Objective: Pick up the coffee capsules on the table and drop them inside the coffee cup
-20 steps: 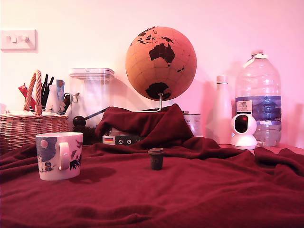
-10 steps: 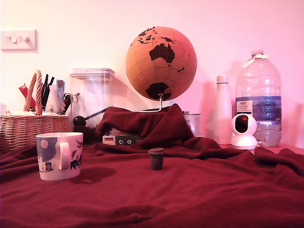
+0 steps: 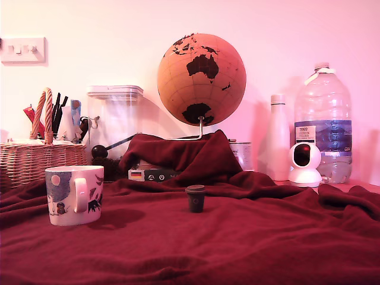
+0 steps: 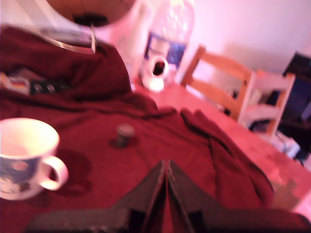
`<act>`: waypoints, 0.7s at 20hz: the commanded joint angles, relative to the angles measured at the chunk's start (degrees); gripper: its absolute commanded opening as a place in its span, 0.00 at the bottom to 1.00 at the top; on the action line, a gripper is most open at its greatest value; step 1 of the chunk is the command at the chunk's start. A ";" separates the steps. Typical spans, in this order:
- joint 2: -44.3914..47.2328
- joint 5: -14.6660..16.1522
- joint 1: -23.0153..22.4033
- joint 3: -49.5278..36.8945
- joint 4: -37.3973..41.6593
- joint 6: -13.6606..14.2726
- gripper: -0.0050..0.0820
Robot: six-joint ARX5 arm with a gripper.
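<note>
Mug (image 3: 74, 194) interior bare white, capsule (image 3: 195, 198) outside.

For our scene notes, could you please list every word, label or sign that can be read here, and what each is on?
Water bottle: its white and blue label carries print, too small to read.
Dark box under the red cloth: a black-red-yellow flag sticker, no legible words.
Mug: cartoon pictures only, no text.
Globe: dark landmasses, no lettering visible.
Wrist view: too blurred to read anything.

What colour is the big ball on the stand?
The globe is orange-brown with black land shapes, clearest in the exterior view.
</note>
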 commanded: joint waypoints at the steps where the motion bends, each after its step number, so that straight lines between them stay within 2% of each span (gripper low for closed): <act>1: 2.05 -1.22 -2.71 -1.03 2.16 0.79 0.04; 4: 6.56 -4.63 -7.76 -1.03 4.55 1.20 0.04; 7: 10.60 -4.59 -9.92 -1.03 5.57 1.09 0.04; 11: 12.13 -4.90 -9.97 -1.03 5.62 1.14 0.06; 12: 12.17 -5.29 -9.97 -1.03 5.70 1.03 0.17; 14: 12.46 -6.43 -9.97 -1.03 6.82 1.16 0.59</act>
